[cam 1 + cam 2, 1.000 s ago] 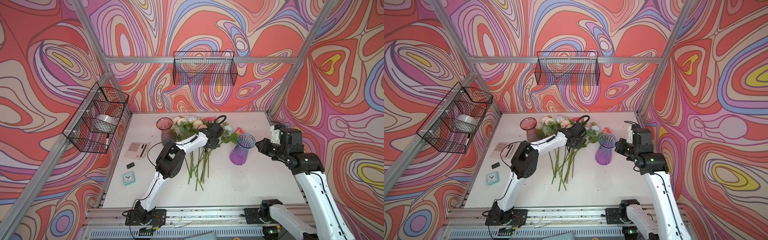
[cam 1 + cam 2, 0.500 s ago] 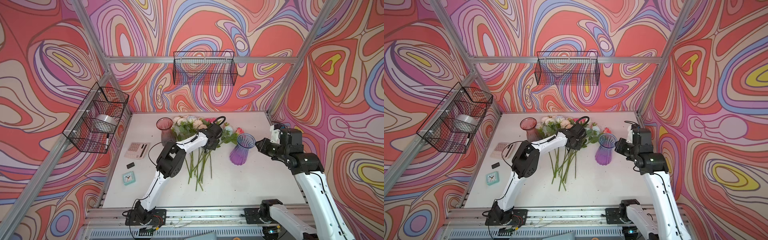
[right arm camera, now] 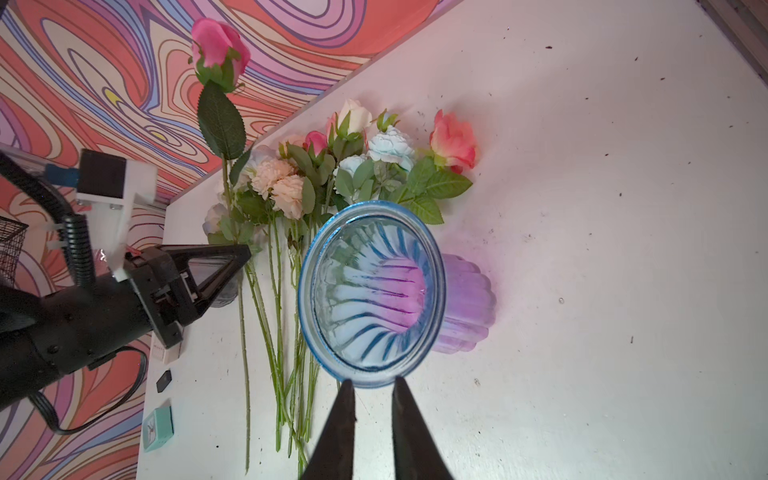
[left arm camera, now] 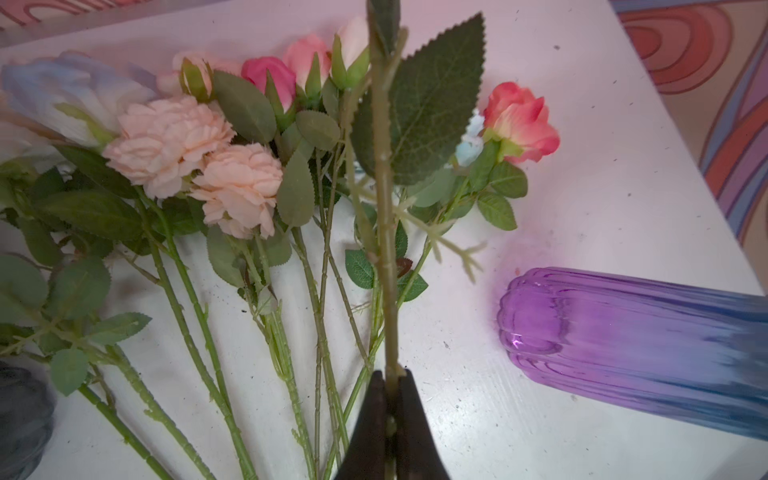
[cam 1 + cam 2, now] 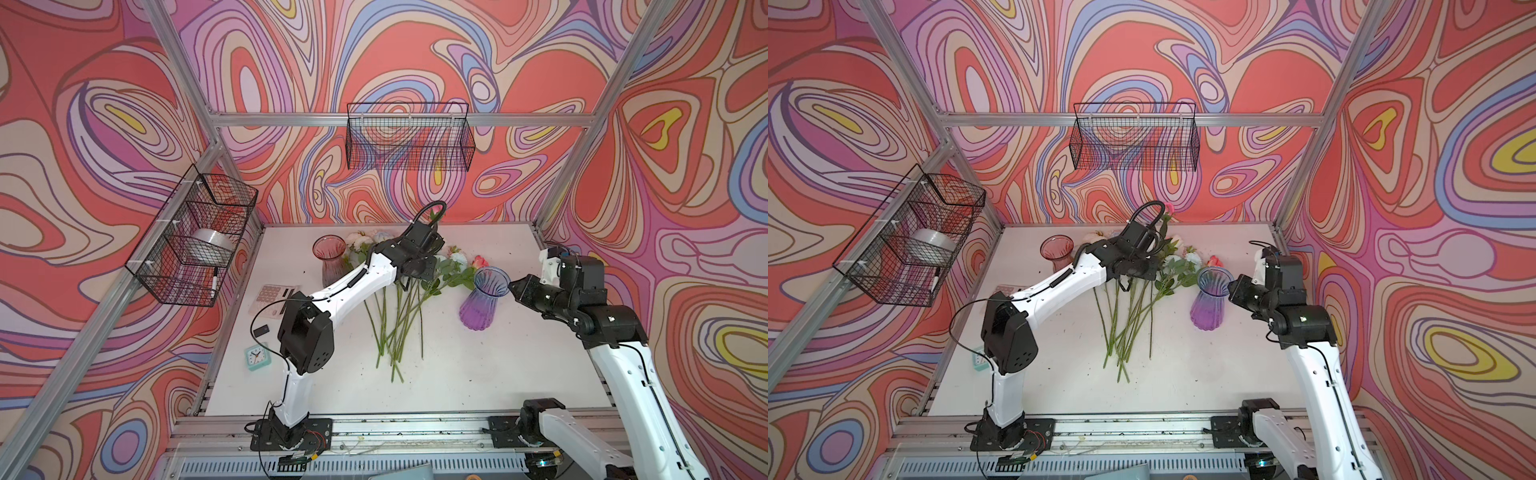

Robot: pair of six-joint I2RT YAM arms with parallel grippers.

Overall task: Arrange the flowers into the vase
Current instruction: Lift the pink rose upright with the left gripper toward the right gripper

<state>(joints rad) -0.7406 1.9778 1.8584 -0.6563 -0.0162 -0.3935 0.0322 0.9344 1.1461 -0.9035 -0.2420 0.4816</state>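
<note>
The flowers [image 5: 399, 316] lie in a bunch on the white table, blooms toward the back wall, and show close up in the left wrist view [image 4: 232, 187]. My left gripper [image 4: 390, 376] is shut on the stem of one pink rose [image 3: 218, 45], which stands up above the bunch [image 5: 1169, 208]. The purple-and-blue glass vase [image 5: 482, 299] stands upright to the right of the bunch. My right gripper [image 3: 372, 380] is open by a narrow gap, holding nothing, with its tips right at the vase's rim [image 3: 370, 384].
A reddish glass vase [image 5: 328, 257] stands left of the bunch. A calculator [image 5: 272, 297], a small black item [image 5: 261, 330] and a teal clock [image 5: 257, 356] lie along the left edge. Wire baskets hang on the left wall [image 5: 199, 237] and the back wall [image 5: 409, 137].
My left gripper has closed on the rose's stem. The right gripper has stayed at the vase's rim.
</note>
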